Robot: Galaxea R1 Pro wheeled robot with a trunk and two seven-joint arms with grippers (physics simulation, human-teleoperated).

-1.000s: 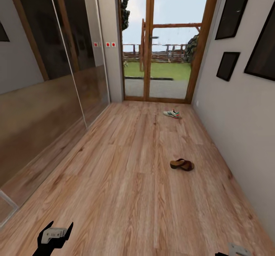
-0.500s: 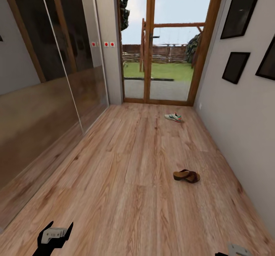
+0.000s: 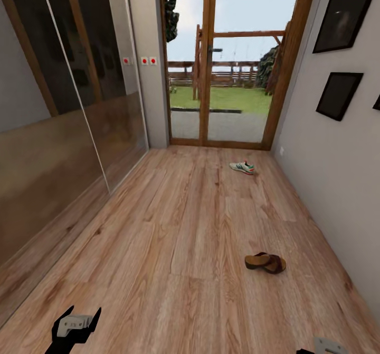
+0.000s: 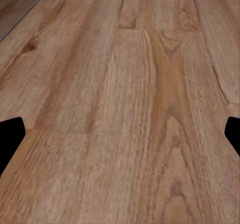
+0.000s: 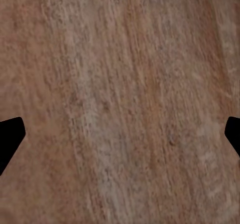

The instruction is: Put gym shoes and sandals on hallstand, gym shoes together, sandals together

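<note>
Looks like the approach step: both jaws wide open and empty, sandal point(image 3: 265, 262) on the corridor floor point(image 3: 174, 269) ahead of the right gripper point(image 3: 322, 347), needs reaching.

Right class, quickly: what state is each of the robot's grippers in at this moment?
Left gripper: open, black fingers spread, holding nothing.
Right gripper: open, empty, over light brown wood-plank floor.
</note>
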